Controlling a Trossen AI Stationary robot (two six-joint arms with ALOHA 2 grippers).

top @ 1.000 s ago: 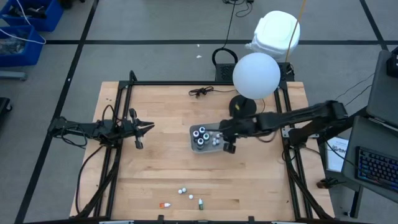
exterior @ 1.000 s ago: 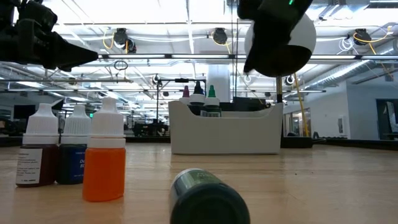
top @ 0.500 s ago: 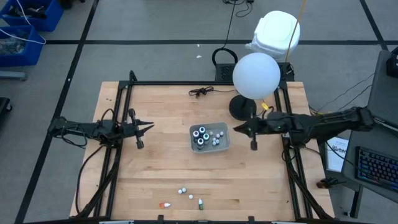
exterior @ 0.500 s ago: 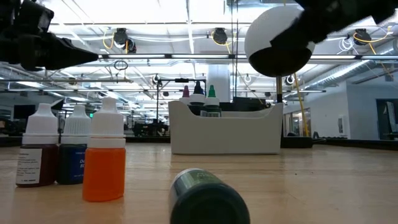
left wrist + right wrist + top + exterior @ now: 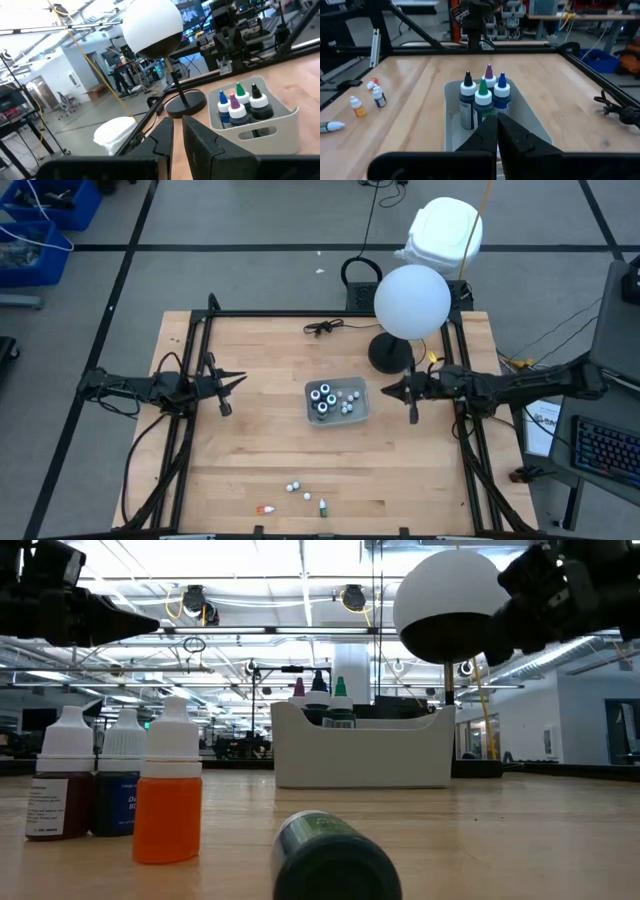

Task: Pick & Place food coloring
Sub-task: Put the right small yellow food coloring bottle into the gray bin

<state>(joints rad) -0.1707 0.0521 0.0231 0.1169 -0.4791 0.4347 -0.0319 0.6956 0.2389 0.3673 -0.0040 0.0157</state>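
- Four tall food coloring bottles [image 5: 482, 102], capped black, purple, green and blue, stand upright and close together at one end of a grey tray [image 5: 337, 400] near the middle of the wooden bench [image 5: 260, 450].
- Several tiny white-capped bottles [image 5: 348, 402] lie in the other end of the same tray, seen from above.
- A handful of small dropper bottles [image 5: 298, 488] sit well apart from the tray, near the bench's front edge; at table height an orange one [image 5: 167, 790] stands upright just beside two darker ones [image 5: 65, 780], and a dark green one [image 5: 335, 858] lies on its side.
- The right claw [image 5: 386, 390], fingers pressed together and gripping nothing, hangs above the bench just beside the tray's right end, pointing at it.
- The left claw [image 5: 240, 381] waits over the left part of the bench, well apart from the tray, fingers nearly together with a narrow gap and nothing between them.
- A lamp with a white globe shade [image 5: 411, 300] and black round base [image 5: 390, 355] stands behind the tray, near the right claw.
- A black cable [image 5: 322, 328] lies at the far edge of the bench.
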